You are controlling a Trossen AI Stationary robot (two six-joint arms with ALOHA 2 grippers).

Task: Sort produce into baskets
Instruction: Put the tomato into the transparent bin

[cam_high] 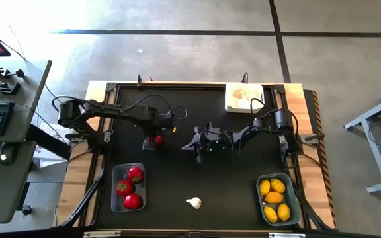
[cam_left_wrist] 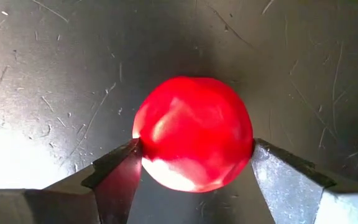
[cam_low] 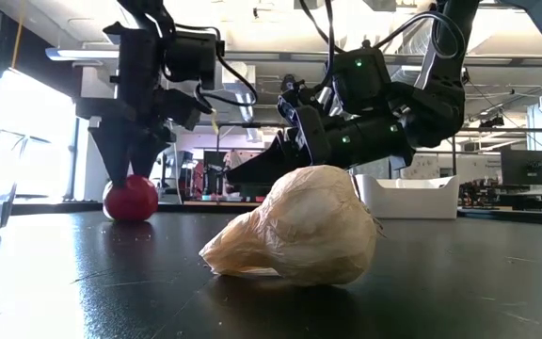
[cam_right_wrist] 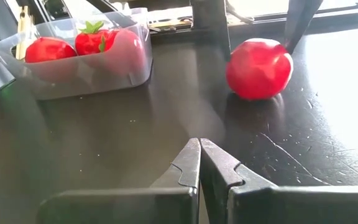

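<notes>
A round red piece (cam_left_wrist: 193, 140) sits on the black table, with my left gripper (cam_left_wrist: 194, 149) closed around it from above; it also shows in the high view (cam_high: 158, 139) and the low view (cam_low: 130, 199). My right gripper (cam_right_wrist: 199, 155) is shut and empty, hovering just right of it above mid-table (cam_high: 196, 145). A white garlic bulb (cam_high: 194, 203) lies on its side near the front edge. The clear basket (cam_high: 129, 173) holds three red pieces, the blue-grey basket (cam_high: 260, 197) holds yellow ones, and the white basket (cam_high: 245, 97) stands at the far edge. My left gripper pinches the red piece between its two fingers at its widest part, one fingertip (cam_left_wrist: 124, 163) on one side and the other (cam_left_wrist: 267, 163) opposite. The fingers point down from above. The piece's underside (cam_low: 130, 217) rests on the table.
The table's raised black rim (cam_high: 309, 132) runs along its sides. The garlic bulb (cam_low: 294, 226) lies close to the low camera. There is bare black tabletop (cam_high: 204, 178) between the baskets at the front. Desks and a keyboard stand beyond the table's left side.
</notes>
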